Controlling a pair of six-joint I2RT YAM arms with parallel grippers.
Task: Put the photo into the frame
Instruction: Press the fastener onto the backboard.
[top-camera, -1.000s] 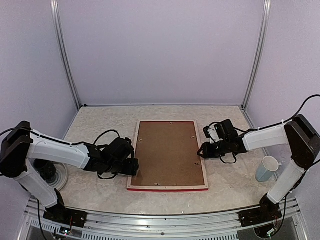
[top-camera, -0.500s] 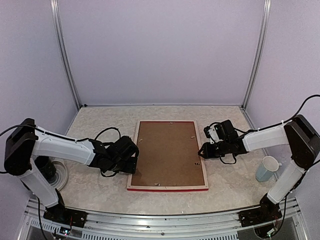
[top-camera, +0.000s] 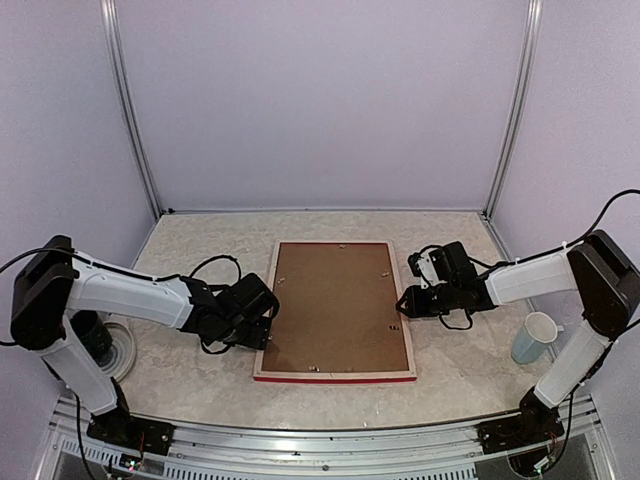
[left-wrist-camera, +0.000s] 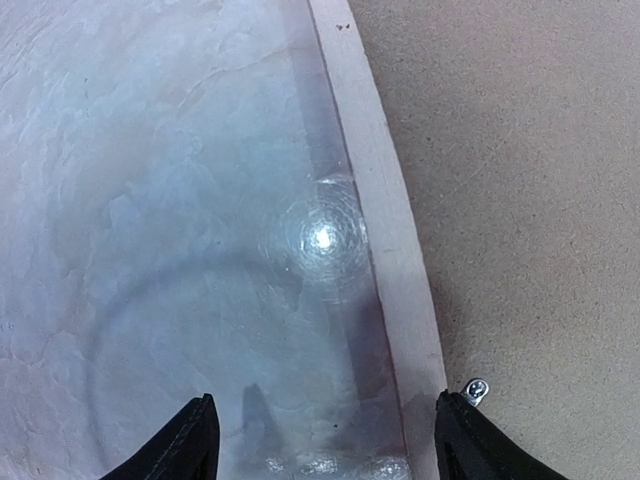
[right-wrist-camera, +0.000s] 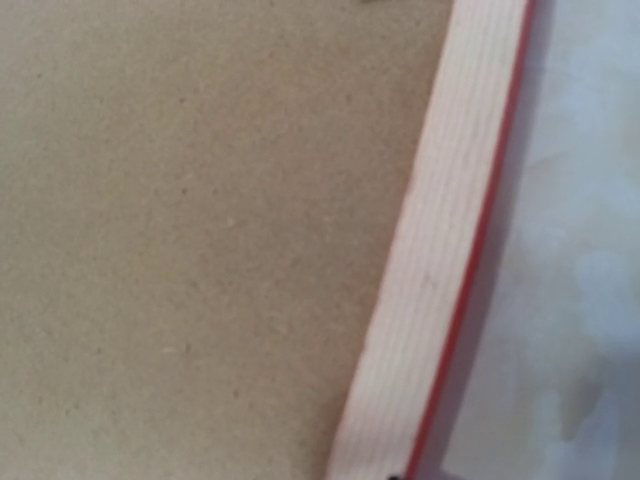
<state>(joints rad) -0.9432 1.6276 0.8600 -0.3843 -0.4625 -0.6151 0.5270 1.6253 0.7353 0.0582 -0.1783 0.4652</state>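
Left gripper (left-wrist-camera: 325, 425), fingers (left-wrist-camera: 190, 445) spread wide, straddles the left rail of the frame (left-wrist-camera: 385, 230): one tip over the table (left-wrist-camera: 150, 200), the other beside a metal clip (left-wrist-camera: 476, 390) on the brown backing board (left-wrist-camera: 530, 200). Right gripper (top-camera: 401, 304) sits at the frame's right rail; its finger spacing cannot be told. The frame lies face down at mid-table.

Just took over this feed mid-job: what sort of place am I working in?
Probably a purpose-built robot test cell, not a home: plain lilac wall panels joined by aluminium corner posts, a marble-patterned tabletop, and two white-and-black robot arms bolted to a metal rail at its near edge.
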